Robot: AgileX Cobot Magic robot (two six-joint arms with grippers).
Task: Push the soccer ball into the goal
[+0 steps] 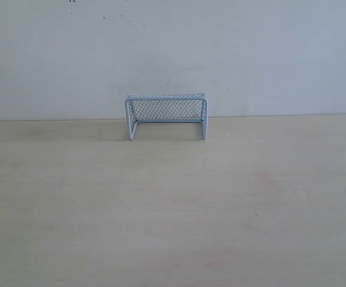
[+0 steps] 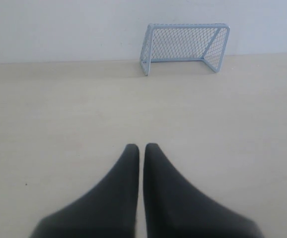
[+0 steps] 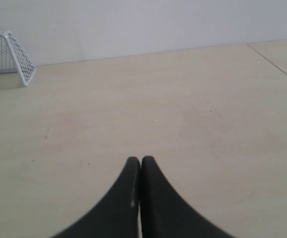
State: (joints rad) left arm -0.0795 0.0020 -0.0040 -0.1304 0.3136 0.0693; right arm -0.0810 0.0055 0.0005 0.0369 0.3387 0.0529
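The goal (image 1: 166, 116), a small pale blue-white frame with fine mesh, stands at the far edge of the table against the wall, its mouth facing the near side. It also shows in the left wrist view as the goal (image 2: 184, 47) and partly in the right wrist view as the goal (image 3: 9, 54). The soccer ball is out of view in every frame. My left gripper (image 2: 141, 147) is shut with nothing between its black fingers, well short of the goal. My right gripper (image 3: 140, 159) is shut and empty too. Neither gripper appears in the exterior view.
The pale wooden table (image 1: 173, 203) stretches from the near edge to a grey-white wall (image 1: 173, 54). A seam in the tabletop (image 3: 275, 62) runs across one corner of the right wrist view.
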